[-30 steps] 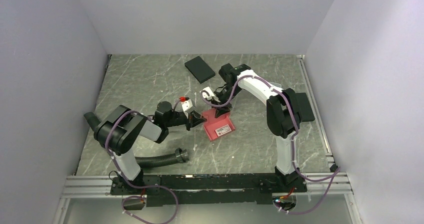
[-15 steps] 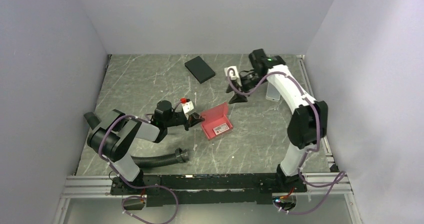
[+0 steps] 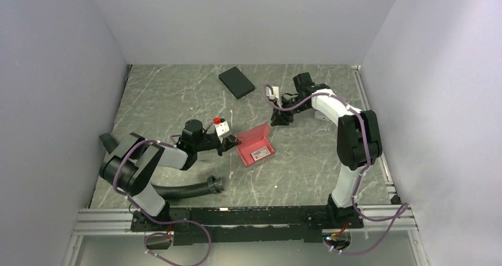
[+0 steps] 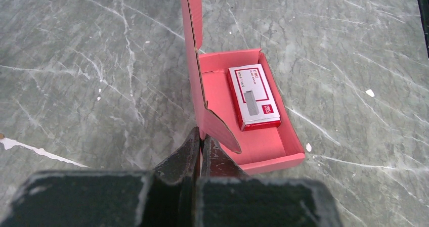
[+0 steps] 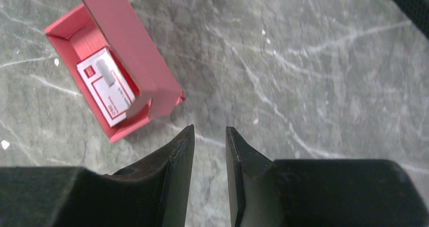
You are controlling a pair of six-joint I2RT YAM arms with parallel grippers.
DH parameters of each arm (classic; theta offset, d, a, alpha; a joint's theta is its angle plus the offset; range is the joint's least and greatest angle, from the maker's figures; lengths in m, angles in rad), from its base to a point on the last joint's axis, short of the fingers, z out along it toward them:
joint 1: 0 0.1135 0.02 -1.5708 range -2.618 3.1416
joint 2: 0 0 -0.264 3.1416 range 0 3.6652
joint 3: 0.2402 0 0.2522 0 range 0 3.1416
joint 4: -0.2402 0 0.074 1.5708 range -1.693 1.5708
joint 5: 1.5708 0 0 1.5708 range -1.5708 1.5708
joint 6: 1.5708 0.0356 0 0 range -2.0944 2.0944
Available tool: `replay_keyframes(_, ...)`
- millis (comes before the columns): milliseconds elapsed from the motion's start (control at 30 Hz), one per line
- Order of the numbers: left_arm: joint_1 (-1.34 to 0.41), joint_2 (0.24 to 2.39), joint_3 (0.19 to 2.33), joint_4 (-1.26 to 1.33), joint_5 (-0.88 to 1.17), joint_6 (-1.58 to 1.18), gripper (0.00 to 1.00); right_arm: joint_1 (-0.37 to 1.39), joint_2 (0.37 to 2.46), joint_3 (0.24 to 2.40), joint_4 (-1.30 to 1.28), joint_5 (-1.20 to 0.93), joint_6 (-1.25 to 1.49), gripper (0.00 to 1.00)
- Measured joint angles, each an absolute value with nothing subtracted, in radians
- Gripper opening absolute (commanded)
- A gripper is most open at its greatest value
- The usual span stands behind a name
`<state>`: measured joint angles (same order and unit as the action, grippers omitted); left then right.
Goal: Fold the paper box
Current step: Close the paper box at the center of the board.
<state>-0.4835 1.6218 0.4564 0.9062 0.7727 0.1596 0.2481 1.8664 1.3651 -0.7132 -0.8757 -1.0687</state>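
right gripper (image 3: 280, 119) | moved off paper box (image 3: 256, 146) | now behind it, apart

The left arm lies low, stretched inward, its gripper (image 3: 232, 140) pinched tight on a flap of the paper box (image 3: 256, 147). The right arm reaches far forward, its gripper (image 3: 281, 117) angled down, jaws slightly parted and empty.
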Motion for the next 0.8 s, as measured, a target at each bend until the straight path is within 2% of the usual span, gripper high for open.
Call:
replay_keyframes(267,-0.484,1.613,0.453,0.896,0.771,0.168,0.00,0.312,1.866,1.360,-0.646,-0.862,-1.060,0.34)
replay_keyframes(367,-0.484,1.613,0.453,0.895,0.770,0.171,0.00,0.311,1.866,1.360,-0.674,-0.870,-1.111,0.41)
replay_keyframes(533,-0.484,1.613,0.453,0.895,0.769,0.172,0.00,0.311,1.876,1.361,-0.773,-0.871,-1.222,0.47)
replay_keyframes(800,-0.484,1.612,0.453,0.893,0.770,0.172,0.00,0.311,1.877,1.353,-0.763,-0.873,-1.236,0.42)
